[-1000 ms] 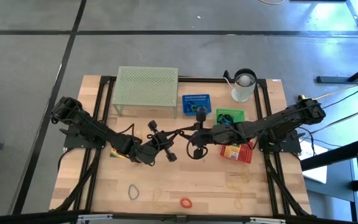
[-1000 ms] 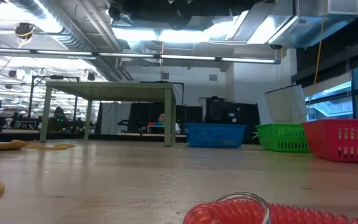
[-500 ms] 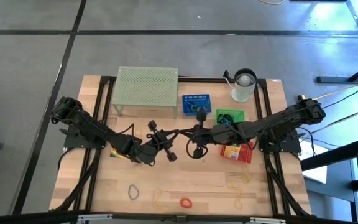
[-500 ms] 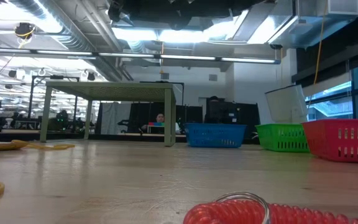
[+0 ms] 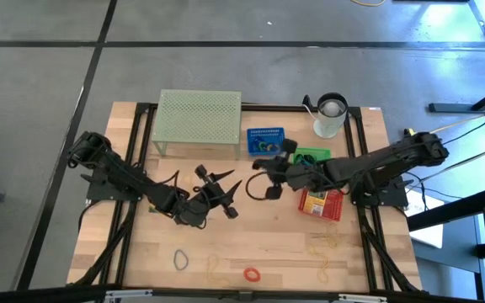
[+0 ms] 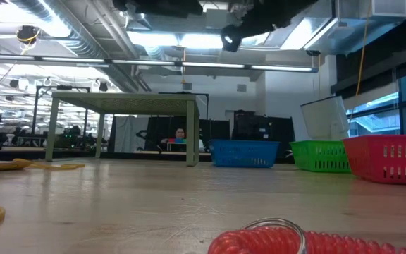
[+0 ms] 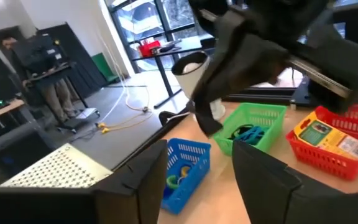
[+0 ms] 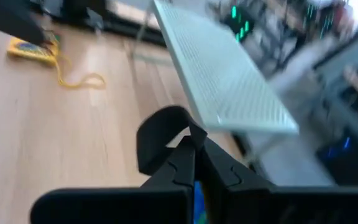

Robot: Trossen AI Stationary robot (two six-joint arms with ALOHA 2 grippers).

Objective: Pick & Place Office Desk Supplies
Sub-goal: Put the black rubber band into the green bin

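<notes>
Right pincer clamped shut on black loop; blue basket just beyond its tip. Left pincer agape, farther off.

Light wood table carries a pale green mesh stand, white cup, and blue basket, green basket, red basket. Near the front edge lie loose bands: blue loop, red coil, yellow ones.

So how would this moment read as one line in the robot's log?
left gripper: open, empty | right gripper: shut on black loop, beside blue basket
</notes>
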